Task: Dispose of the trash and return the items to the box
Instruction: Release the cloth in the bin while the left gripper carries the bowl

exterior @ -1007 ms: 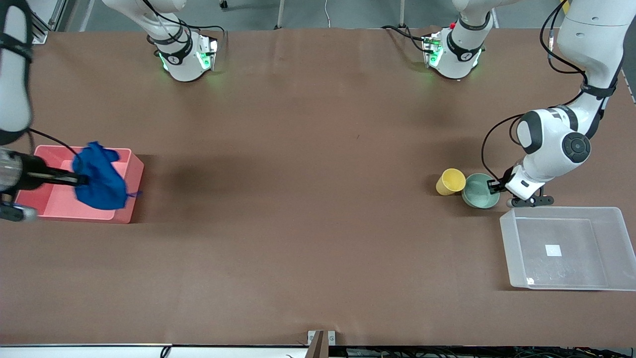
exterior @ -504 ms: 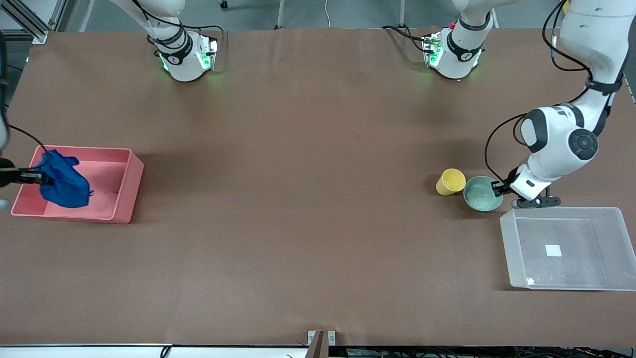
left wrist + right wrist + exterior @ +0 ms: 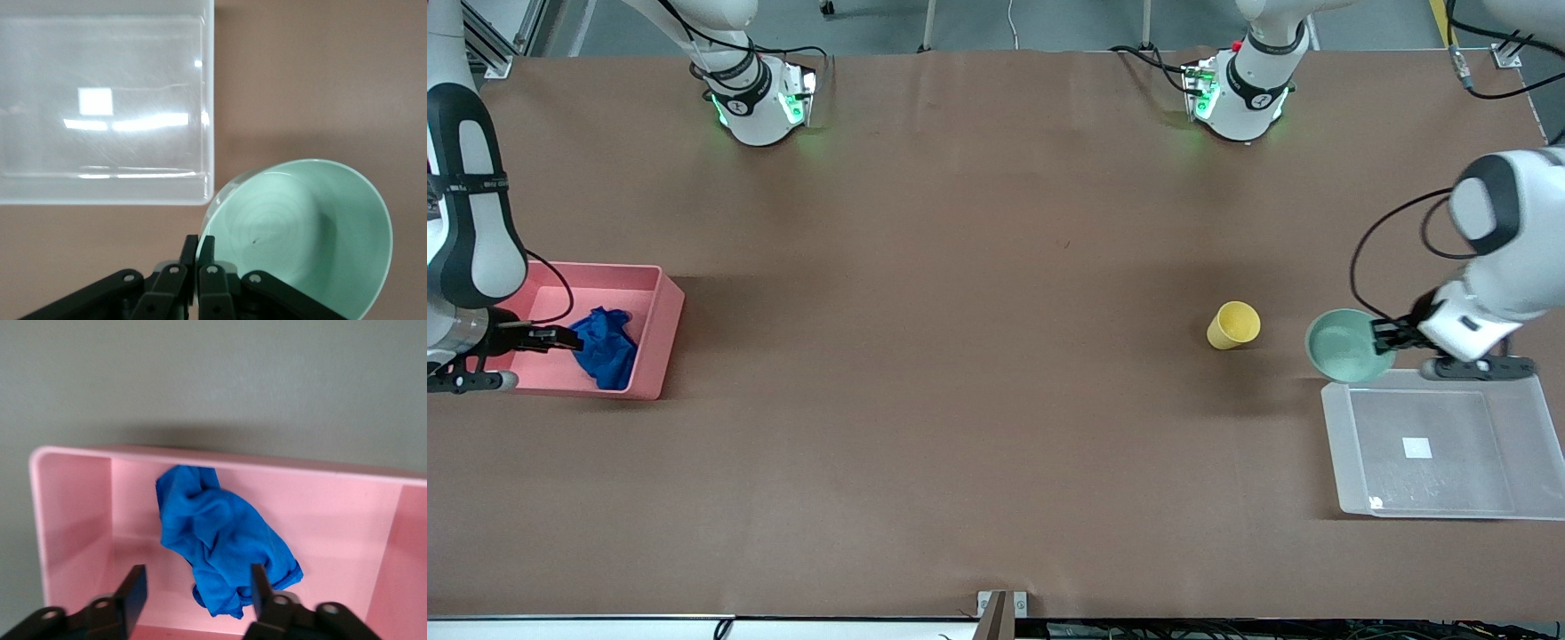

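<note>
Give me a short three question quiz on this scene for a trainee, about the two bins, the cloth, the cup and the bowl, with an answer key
1. True or false: the blue cloth lies inside the pink bin.
2. Which gripper holds the mint-green bowl? A) left gripper B) right gripper C) neither
3. Fill in: the yellow cup stands on the ____, not in the clear box.

Key:
1. True; the right gripper's fingers stand open above it.
2. A; its jaws pinch the bowl's rim, with the bowl up beside the clear box's corner.
3. table.
</note>
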{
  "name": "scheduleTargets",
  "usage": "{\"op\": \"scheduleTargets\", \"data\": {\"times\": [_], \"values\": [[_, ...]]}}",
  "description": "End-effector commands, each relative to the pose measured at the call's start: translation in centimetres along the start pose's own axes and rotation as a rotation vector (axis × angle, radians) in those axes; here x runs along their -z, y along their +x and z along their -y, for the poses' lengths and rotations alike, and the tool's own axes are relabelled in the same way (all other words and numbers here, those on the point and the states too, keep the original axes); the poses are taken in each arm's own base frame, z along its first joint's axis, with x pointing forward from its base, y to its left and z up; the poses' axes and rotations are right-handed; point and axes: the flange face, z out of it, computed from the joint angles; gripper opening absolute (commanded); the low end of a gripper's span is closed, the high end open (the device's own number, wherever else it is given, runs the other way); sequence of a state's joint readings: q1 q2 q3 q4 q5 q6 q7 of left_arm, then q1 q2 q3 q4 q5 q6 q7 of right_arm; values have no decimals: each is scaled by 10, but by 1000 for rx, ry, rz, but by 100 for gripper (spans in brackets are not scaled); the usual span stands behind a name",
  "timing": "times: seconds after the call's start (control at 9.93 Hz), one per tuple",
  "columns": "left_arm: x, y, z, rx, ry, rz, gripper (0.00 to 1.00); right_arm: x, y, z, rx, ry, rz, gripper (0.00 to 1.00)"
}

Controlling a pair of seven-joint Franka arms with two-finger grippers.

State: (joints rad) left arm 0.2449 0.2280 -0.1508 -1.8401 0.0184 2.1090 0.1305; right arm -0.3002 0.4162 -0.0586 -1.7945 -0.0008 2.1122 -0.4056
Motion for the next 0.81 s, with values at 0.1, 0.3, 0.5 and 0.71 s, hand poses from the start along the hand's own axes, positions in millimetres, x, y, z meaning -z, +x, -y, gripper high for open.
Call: {"op": "scheduleTargets", "data": {"times": [0.1, 0.3, 0.5, 0.71], "values": [[-17, 59, 72, -52, -20, 17, 0, 87, 7, 81, -48, -42, -88, 100], [-47, 81, 120, -90, -45, 26, 0, 129, 8, 146, -129, -35, -81, 100], [-69, 95, 142, -84, -49, 12, 0, 169, 5, 194, -192, -33, -64, 100], [-97, 99, 159, -66, -25, 5, 0, 235, -15, 203, -210, -17, -77, 100]]}}
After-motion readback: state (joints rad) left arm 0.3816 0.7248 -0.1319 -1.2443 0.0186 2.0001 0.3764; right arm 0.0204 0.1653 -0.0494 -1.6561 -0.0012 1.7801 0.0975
